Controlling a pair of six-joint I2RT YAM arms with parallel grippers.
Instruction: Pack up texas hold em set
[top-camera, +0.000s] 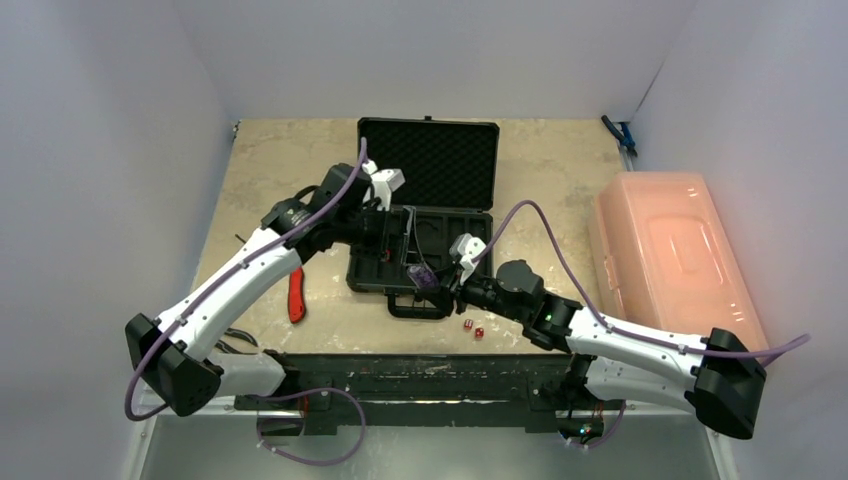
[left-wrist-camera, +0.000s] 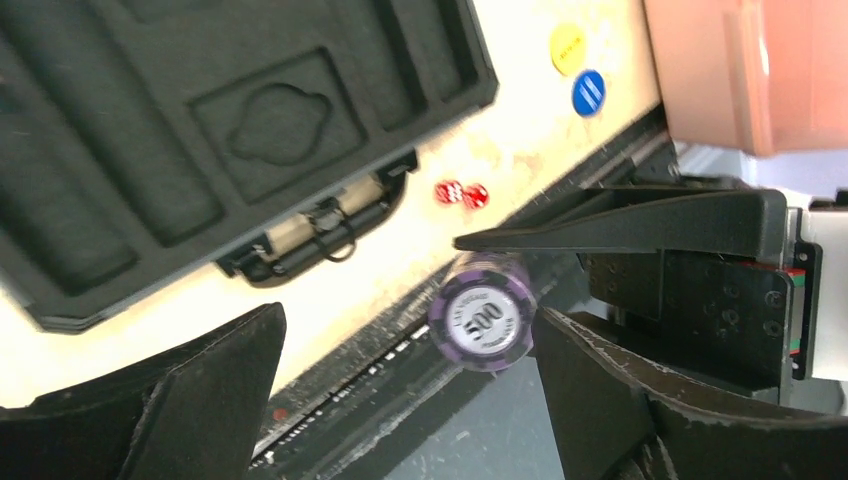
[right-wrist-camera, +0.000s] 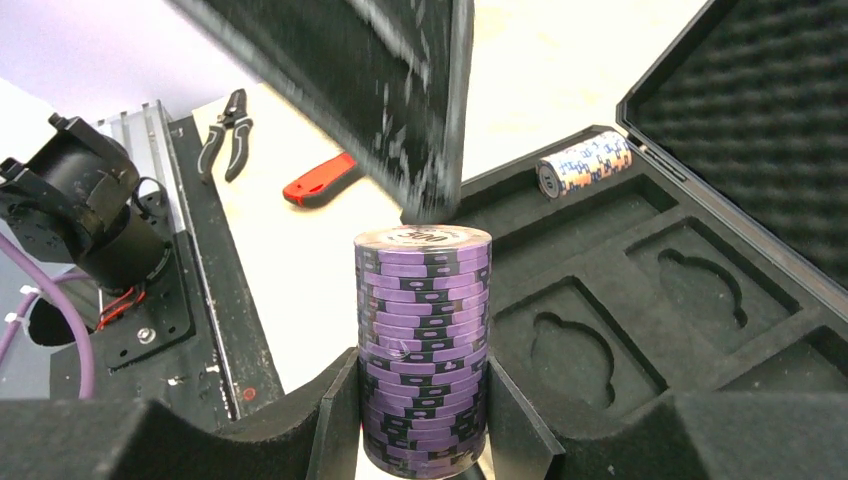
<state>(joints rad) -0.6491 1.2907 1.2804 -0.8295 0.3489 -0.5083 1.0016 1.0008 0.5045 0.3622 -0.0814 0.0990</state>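
The black briefcase (top-camera: 450, 228) lies open on the table, foam lid (top-camera: 430, 160) at the back. My right gripper (right-wrist-camera: 422, 375) is shut on a tall stack of purple chips (right-wrist-camera: 423, 340), held out over the case's front edge (top-camera: 420, 275). My left gripper (left-wrist-camera: 408, 325) is open, and the stack's end (left-wrist-camera: 483, 322) sits between its wide-spread fingers, close to the right one. An orange-and-white chip stack (right-wrist-camera: 583, 164) lies in a tray groove. Two red dice (top-camera: 472, 328) rest in front of the case. A yellow disc (left-wrist-camera: 567, 48) and a blue disc (left-wrist-camera: 588, 92) lie beside it.
A red-handled knife (top-camera: 296, 298) lies left of the case. Pliers (right-wrist-camera: 224, 135) rest near the table's front edge. The translucent pink bin (top-camera: 670, 250) stands at the right. Another tool (top-camera: 620, 133) lies at the back right corner.
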